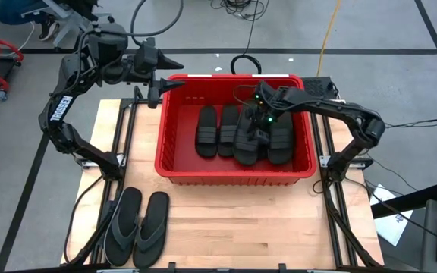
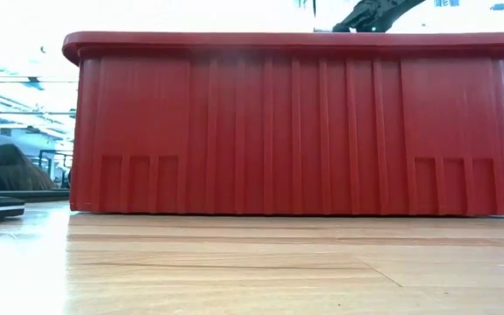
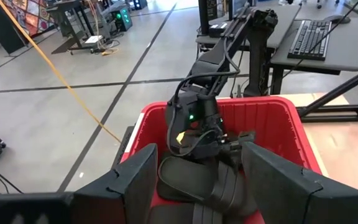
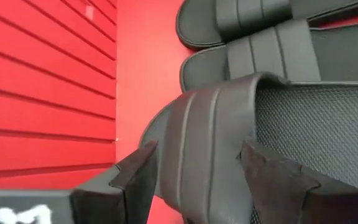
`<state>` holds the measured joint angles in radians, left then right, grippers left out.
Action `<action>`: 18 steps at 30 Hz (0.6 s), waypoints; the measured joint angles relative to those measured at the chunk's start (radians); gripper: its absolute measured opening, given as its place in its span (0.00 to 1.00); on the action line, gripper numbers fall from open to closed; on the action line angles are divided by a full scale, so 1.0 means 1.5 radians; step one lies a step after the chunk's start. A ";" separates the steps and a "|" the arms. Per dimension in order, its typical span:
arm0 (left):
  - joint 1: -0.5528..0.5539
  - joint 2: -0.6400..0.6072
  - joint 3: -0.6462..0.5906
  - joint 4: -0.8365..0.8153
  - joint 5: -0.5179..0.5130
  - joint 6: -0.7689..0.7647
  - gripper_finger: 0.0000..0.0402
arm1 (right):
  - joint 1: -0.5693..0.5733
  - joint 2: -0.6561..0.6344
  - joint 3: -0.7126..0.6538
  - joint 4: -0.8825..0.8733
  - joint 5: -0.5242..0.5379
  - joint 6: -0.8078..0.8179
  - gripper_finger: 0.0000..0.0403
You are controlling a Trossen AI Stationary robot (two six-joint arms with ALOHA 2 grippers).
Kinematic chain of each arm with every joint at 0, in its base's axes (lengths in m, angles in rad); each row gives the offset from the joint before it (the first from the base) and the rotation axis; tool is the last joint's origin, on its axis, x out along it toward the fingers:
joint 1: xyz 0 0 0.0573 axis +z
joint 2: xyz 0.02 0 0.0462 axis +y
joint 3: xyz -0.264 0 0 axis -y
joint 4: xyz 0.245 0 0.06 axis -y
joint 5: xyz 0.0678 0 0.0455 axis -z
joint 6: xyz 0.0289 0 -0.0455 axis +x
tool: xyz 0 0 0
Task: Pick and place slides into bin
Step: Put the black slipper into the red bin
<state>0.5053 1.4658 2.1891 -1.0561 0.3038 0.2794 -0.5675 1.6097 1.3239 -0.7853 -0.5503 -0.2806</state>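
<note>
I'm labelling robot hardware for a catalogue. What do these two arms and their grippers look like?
Both arms are black with jointed links and loose black cables. The left arm carries white TROSSEN lettering. The right arm shows green lights near its wrist. The left gripper and the right gripper have broad, dark, wedge-shaped fingers.

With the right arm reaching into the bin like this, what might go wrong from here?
1. The right gripper has its open fingers either side of a slide's ribbed strap; lifting away could snag it and drag the slide along.
2. The slides in the red bin overlap in a loose pile, so later drops may land unevenly.
3. Two thong slides remain on the table; the left gripper hovers at the bin's rim.
</note>
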 joint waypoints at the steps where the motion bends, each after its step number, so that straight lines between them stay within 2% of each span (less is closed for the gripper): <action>1: 0.000 0.000 0.000 -0.001 0.000 0.001 0.59 | -0.002 0.003 0.000 0.001 -0.001 0.001 0.54; 10: 0.000 0.000 0.000 -0.010 0.000 0.034 0.59 | -0.001 0.008 0.000 0.007 -0.001 0.017 0.53; 16: 0.000 0.000 0.000 -0.013 0.000 0.040 0.59 | -0.001 -0.054 0.000 0.051 0.007 0.048 0.53; 18: 0.000 0.000 0.000 -0.013 0.000 0.041 0.59 | -0.001 -0.074 0.000 0.053 0.032 0.056 0.53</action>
<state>0.5056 1.4658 2.1891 -1.0752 0.3038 0.3412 -0.5694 1.4994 1.3239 -0.7057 -0.5023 -0.1964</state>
